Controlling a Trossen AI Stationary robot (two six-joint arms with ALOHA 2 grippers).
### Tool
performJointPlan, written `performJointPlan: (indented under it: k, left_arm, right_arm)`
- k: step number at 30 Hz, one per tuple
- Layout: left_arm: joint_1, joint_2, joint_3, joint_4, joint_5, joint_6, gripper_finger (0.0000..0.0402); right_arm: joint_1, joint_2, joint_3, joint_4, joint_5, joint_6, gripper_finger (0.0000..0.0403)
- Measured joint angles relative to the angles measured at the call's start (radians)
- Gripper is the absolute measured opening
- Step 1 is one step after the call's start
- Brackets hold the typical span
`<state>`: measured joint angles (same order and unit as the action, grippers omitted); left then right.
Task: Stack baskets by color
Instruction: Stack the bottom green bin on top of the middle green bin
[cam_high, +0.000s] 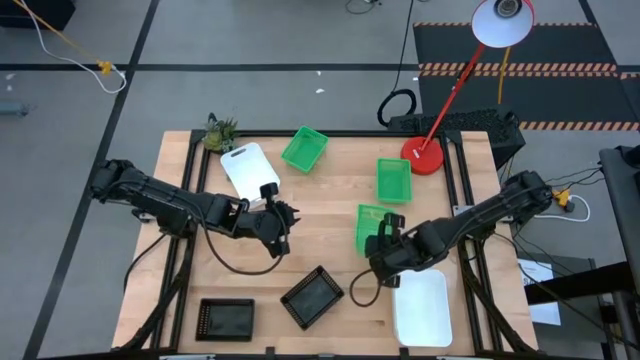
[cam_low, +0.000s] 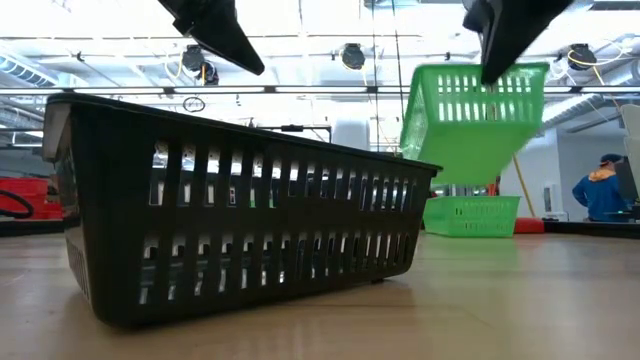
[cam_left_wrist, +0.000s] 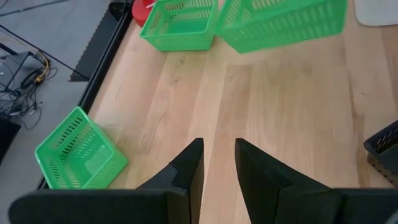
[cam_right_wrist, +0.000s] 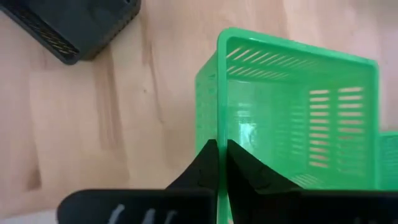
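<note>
My right gripper (cam_high: 384, 243) is shut on a green basket (cam_high: 370, 226), which hangs tilted above the table (cam_low: 475, 110) right of centre. A second green basket (cam_high: 393, 180) rests on its base just beyond it. A third (cam_high: 304, 148) sits at the far edge. My left gripper (cam_left_wrist: 217, 163) hovers open over bare wood at centre left, with nothing between its fingers. Two black baskets (cam_high: 313, 296) (cam_high: 225, 318) rest near the front edge. One white cutting board lies far left of centre and a white basket lies near right. My right gripper pinches the rim of one wall (cam_right_wrist: 217, 124) of the green basket, one finger inside the basket and one outside. The fingers come steeply from above. The basket is lifted clear of the table and hangs tilted below the fingers (cam_low: 500, 45).
A red desk lamp's base (cam_high: 425, 158) stands at the far right beside the green basket. A small plant (cam_high: 220, 132) sits at the far left corner. Bare wood lies at the table's middle (cam_high: 320, 230). A person (cam_low: 603, 190) shows in the room beyond.
</note>
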<state>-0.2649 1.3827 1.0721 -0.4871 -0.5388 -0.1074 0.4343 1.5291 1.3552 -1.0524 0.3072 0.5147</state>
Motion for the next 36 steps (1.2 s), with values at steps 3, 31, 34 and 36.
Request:
performJointPlan:
  k: [3,31,34,36]
  left_arm:
    - [0.0,0.0,0.0,0.011,0.0,0.005,0.0093]
    - [0.0,0.0,0.0,0.022,0.0,0.015,0.0093]
    - [0.0,0.0,0.0,0.022,0.0,0.008,0.0093]
    - [0.0,0.0,0.0,0.022,0.0,0.006,0.0093]
  right_arm:
    - [0.0,0.0,0.058,-0.071,0.034,-0.077,0.0002]
    - [-0.153,-0.185,0.127,-0.338,0.249,-0.37,0.0007]
    - [-0.163,-0.237,0.127,-0.338,0.277,-0.383,0.0008]
    - [-0.168,-0.268,0.127,-0.336,0.296,-0.397,0.0008]
